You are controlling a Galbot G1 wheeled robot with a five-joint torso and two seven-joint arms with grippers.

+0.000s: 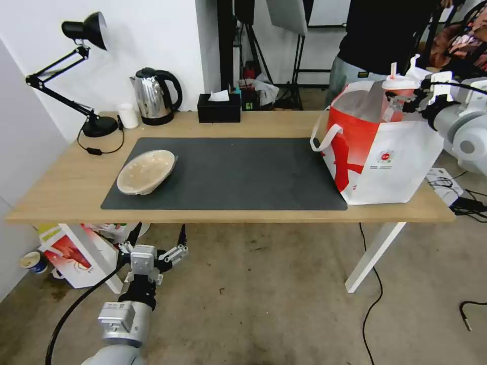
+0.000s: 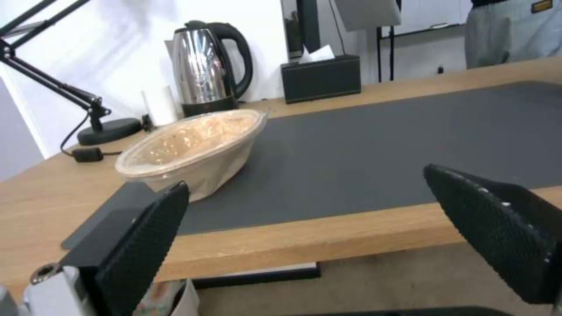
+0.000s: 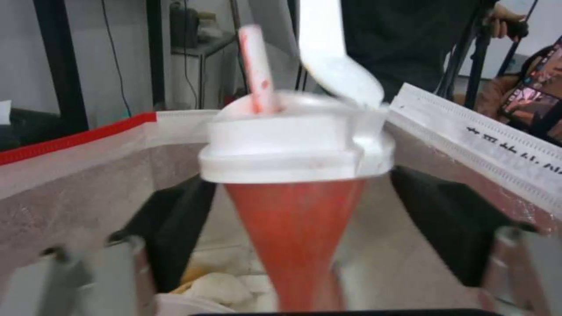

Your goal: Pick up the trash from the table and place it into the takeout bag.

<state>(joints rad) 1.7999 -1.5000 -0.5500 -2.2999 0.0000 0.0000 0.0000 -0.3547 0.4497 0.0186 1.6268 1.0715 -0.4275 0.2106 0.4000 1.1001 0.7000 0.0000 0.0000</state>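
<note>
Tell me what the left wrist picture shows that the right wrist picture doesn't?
Left wrist view alone: the shallow tan bowl on the dark-grey mat, the steel kettle, the black tissue box, and the open left claw in front of the table edge. Right wrist view alone: the red straw cup between the right claw's fingers, over the foil-lined takeout bag. Both share a person standing behind the table.

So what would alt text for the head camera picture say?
The right gripper releases a red straw cup over the open takeout bag on the table. A tan bowl lies on the mat; the open left gripper waits in front of the table.
</note>
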